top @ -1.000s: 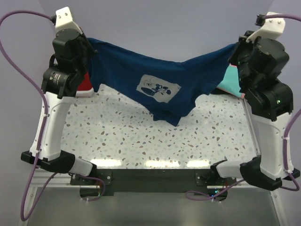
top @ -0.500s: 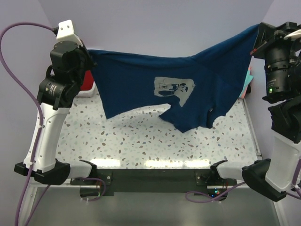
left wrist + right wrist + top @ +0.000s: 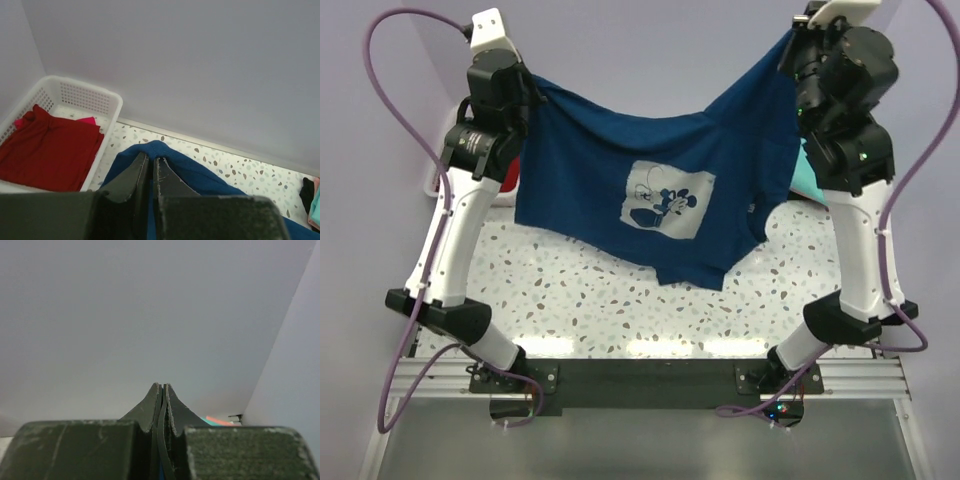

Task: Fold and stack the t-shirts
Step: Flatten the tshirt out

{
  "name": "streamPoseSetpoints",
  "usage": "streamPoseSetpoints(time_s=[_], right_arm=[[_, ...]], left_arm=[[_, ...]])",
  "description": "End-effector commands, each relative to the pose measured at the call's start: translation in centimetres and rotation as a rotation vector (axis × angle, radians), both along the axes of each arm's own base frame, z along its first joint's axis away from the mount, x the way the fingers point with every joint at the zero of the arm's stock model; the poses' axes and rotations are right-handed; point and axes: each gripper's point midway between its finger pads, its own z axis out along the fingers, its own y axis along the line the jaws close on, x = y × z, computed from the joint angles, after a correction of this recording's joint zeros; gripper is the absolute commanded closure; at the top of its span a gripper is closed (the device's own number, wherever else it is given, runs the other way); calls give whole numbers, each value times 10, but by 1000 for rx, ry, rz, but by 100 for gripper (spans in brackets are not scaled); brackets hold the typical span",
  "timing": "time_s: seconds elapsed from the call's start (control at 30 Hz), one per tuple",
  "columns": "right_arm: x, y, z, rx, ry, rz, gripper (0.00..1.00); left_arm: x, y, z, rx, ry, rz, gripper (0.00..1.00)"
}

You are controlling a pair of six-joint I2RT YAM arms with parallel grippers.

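The navy t-shirt (image 3: 620,165) with a pale mouse print (image 3: 668,200) hangs spread in the air between both arms, its lower edge above the table. My left gripper (image 3: 527,92) is shut on its left top corner; the wrist view shows blue cloth (image 3: 200,177) pinched between the fingers (image 3: 131,172). My right gripper (image 3: 792,45) is shut on the right top corner, held higher; a sliver of blue cloth (image 3: 161,471) shows between its closed fingers (image 3: 150,407). A red t-shirt (image 3: 47,150) lies folded in the white basket (image 3: 107,102). Teal and salmon cloth (image 3: 217,421) lie at the far right.
The speckled table (image 3: 570,300) lies below the hanging shirt. The white basket stands at the back left corner against the wall. A teal shirt (image 3: 807,178) shows behind the right arm. Walls close the back and sides.
Both arms have swung inward, the right one also up. The right gripper moved left from the frame's edge, the shirt now sags more in the middle and its print has shifted left.
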Motion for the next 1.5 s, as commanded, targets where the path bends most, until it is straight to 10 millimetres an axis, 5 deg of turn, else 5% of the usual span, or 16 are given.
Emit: streamPoseSetpoints(time_s=[0.0, 0.33, 0.6, 0.77, 0.93, 1.03, 1.2, 1.33, 1.43, 1.47], right_arm=[[-29, -20, 51, 15, -155, -45, 100], [-83, -35, 75, 15, -233, -9, 100], [-142, -47, 76, 20, -266, 59, 100], [-187, -54, 99, 34, -368, 119, 100], [-201, -51, 116, 42, -440, 167, 100], [-189, -45, 119, 35, -444, 165, 100], [-136, -30, 105, 4, -368, 133, 100], [-73, -17, 62, -9, -225, 68, 100], [-12, -4, -3, -32, -60, 7, 100], [15, 5, -42, -55, 20, -5, 100]], left_arm=[[7, 6, 55, -27, -164, 26, 100], [-23, 15, 84, -35, -240, 18, 100], [-76, 31, 88, -45, -252, 8, 100], [-119, 44, 113, -75, -326, 1, 100], [-133, 45, 132, -90, -378, -19, 100], [-126, 41, 136, -90, -383, -33, 100], [-93, 31, 124, -60, -335, -24, 100], [-35, 16, 66, -22, -190, -3, 100], [6, 1, -7, -6, -51, 0, 100], [19, -4, -43, 6, 14, 5, 100]])
